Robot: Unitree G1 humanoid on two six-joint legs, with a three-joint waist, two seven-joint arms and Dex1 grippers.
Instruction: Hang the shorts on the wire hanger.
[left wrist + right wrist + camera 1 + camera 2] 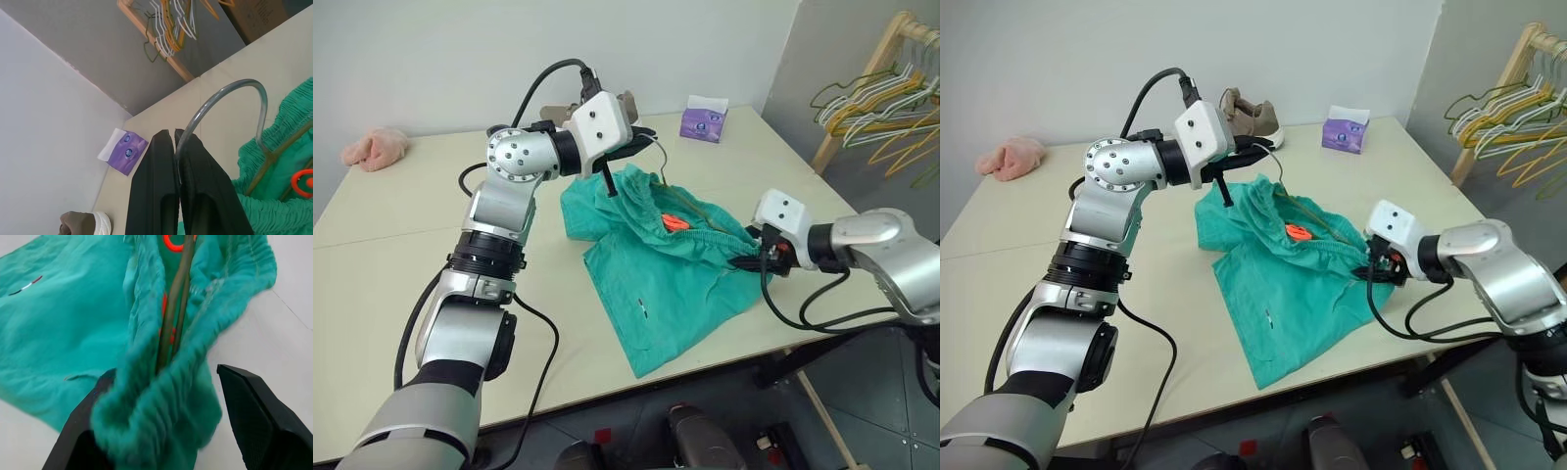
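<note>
On the table (401, 215), the shorts (656, 284) lie spread near the front edge, waistband bunched toward the right side. The hanger (230, 105) is already threaded into the waistband opening: its olive wire is seen running inside the gathered fabric, beside the orange drawstring end (674, 222), and its hook rises clear of the cloth at the far end.

The hook is pinched between the closed fingers of the left gripper (641, 137), held level above the shorts. The right gripper (171, 431) sits at the waistband's right end with jaws standing wide; cloth bulges between them, one finger against the fabric, the other apart from it, so nothing is judged clamped.

Progress, as judged: insertion is partly done, but the shorts are not yet hung. Most of the fabric rests on the table. The waistband is judged to need settling over the wire's shoulder before lifting.

Also noted: tissue box (704, 118), shoe (1249, 116), pink cloth (375, 149), rack of hangers (886, 98).
</note>
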